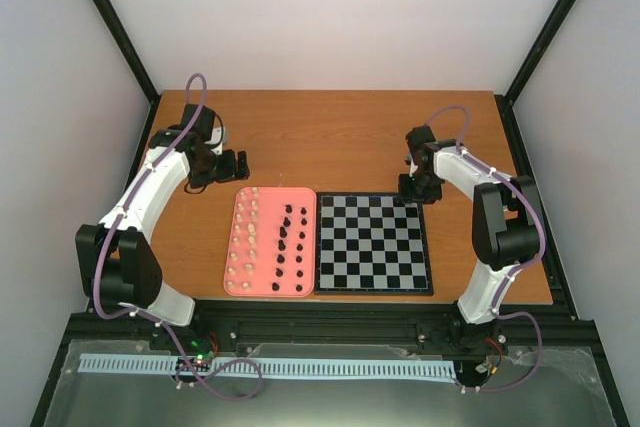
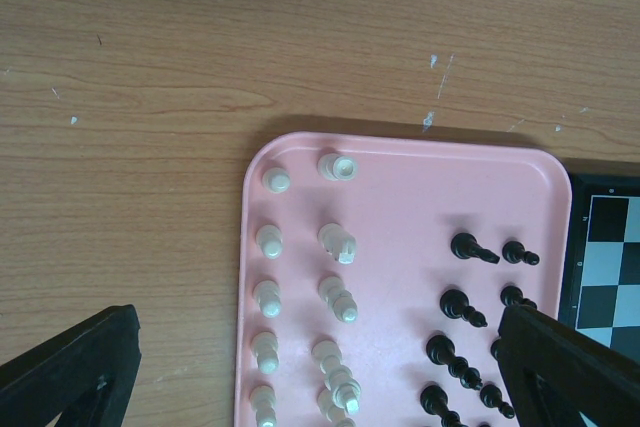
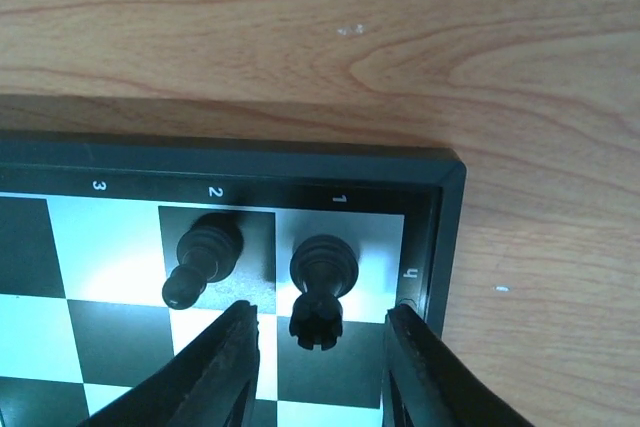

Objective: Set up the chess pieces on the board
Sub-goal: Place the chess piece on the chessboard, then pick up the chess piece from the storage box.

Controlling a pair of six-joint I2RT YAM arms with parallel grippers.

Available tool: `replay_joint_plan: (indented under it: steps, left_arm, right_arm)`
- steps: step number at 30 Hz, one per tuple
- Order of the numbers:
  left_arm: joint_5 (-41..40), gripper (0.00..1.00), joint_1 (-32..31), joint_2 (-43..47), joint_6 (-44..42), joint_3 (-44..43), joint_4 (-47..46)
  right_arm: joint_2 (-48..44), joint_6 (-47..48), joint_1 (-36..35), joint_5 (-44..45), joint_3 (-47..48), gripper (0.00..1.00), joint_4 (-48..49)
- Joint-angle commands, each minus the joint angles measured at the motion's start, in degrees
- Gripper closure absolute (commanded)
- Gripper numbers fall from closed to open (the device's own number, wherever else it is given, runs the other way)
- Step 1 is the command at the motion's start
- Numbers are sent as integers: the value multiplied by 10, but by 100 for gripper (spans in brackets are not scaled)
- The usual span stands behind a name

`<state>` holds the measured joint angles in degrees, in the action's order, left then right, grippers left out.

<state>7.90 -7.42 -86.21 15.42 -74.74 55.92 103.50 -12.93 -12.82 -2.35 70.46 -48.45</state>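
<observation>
Right end effector (image 3: 321, 312) parted, straddling tiny black rook piece (image 3: 318, 287).
Looks light, hard, tippy: pinch its waist. Left end effector (image 2: 318, 317) wide.

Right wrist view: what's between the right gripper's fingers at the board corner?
A black chess piece stands between the right gripper's open fingers, on the board's corner square, with a gap on each side. The right wrist view shows it.
</observation>
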Motion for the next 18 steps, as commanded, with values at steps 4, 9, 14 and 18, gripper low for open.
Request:
replay_joint_plan:
  steps: [4, 9, 14, 18]
  left_arm:
    - [0, 0, -2, 1, 1, -7, -5]
    - [4, 0, -2, 0, 2, -8, -7]
    - [3, 0, -2, -4, 7, -11, -6]
    - [-6, 0, -2, -4, 8, -15, -2]
  right_arm:
    - [-41, -2, 3, 20, 33, 61, -42]
    - [-70, -4, -6, 41, 90, 58, -72]
    - [-31, -8, -77, 20, 180, 58, -93]
    - [43, -24, -174, -3, 259, 57, -92]
